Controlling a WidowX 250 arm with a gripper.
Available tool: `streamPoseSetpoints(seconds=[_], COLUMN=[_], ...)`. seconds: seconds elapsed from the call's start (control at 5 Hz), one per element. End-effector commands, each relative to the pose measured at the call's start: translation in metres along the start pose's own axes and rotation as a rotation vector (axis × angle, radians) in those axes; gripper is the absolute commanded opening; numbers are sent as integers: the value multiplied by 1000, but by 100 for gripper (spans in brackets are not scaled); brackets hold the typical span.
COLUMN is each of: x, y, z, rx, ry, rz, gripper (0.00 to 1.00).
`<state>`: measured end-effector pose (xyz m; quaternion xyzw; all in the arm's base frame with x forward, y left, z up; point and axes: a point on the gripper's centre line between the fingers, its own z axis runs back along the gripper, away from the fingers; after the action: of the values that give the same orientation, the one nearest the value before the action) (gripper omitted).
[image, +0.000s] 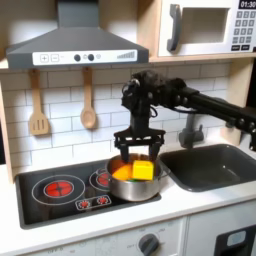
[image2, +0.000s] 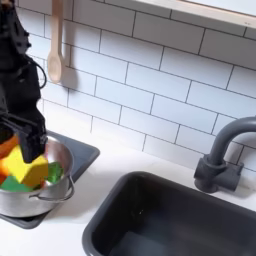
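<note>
First exterior view: frontal and distant, facing the tiled wall; second exterior view: close, oblique, above the sink (image2: 170, 215); both share the pot (image: 135, 178).

So the arm is all black, matte plastic-looking links with chunky boxy joint housings stacked one after another. In the first exterior view the long forearm section looks like a slim dark bar, and the blocky wrist motors bulge out wider than the links between them. A thin black cable loops along the upper part near the wrist. The pincer (image: 137, 153) is black too, a flat crossbar with two narrow fingers. In the second exterior view it's mostly a dark blur, no markings readable.
</note>
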<state>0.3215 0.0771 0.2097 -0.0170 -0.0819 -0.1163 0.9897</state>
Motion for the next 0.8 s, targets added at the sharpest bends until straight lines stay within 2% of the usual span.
streamPoseSetpoints(seconds=[0.0,0.2,0.4,0.6], x=[-1,-2,-7,-8], y=[10,9,2,-7], z=[-1,-3,-11,-24], rx=[37,61,66,48], ry=[6,22,54,83], rz=[46,83,147,216], gripper=[100,100,100,100])
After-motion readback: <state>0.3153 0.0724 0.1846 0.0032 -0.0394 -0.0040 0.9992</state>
